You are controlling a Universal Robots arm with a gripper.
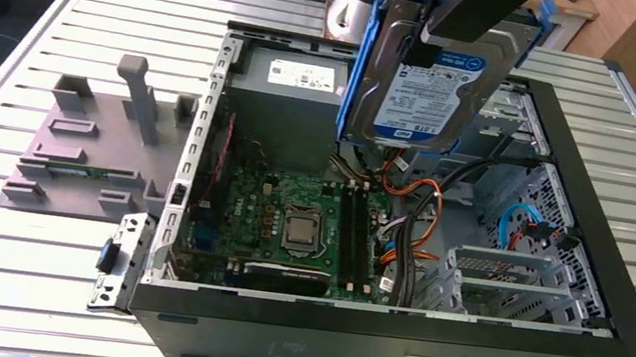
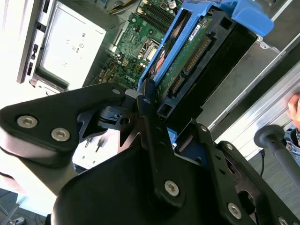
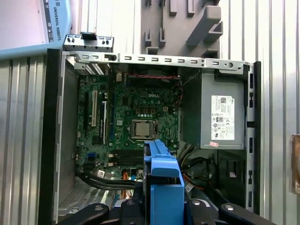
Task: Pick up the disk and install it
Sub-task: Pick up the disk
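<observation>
While the gripper [image 1: 468, 18] clamps the disk [image 1: 431, 87] by its blue bracket [image 3: 163, 187], the drive hangs upright above the open computer case [image 1: 570, 138].

The disk [image 1: 435, 88] hangs above the open computer case [image 1: 566, 165]; in the exterior view, the stand [image 1: 89, 144] lies at the case's nine o'clock.
</observation>
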